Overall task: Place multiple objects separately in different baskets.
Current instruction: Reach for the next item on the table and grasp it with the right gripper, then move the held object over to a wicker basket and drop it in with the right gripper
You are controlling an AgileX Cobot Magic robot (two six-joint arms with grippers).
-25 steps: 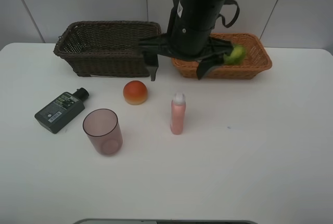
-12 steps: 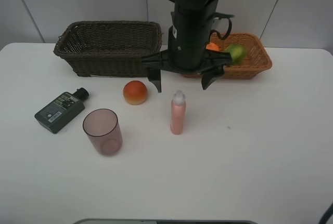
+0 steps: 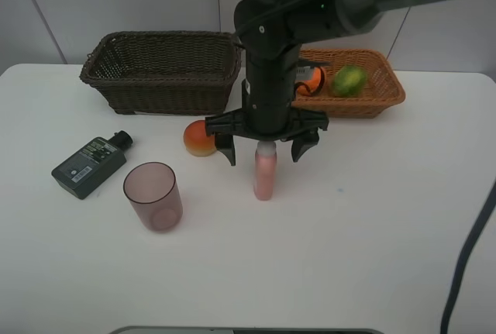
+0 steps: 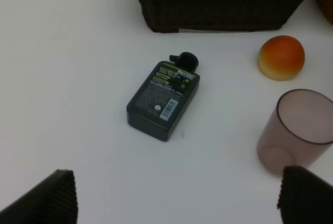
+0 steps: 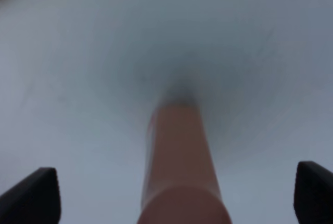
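Two black fingers (image 3: 225, 148) straddle the slim cylindrical pink bottle (image 3: 264, 180).

Dark basket (image 3: 159, 78), tan basket (image 3: 387, 95) rough woven wicker; cup (image 3: 153, 194) translucent smooth plastic; table (image 3: 372, 233) matt white

You get bright, even light from above, and the white tabletop (image 3: 372, 233) carries only soft, short shadows, as beside the translucent pink cup (image 3: 153, 196). Your high and left wrist views are sharp. Your right wrist view is badly out of focus: the slim pink bottle (image 5: 179, 156) smears into grey shadow.
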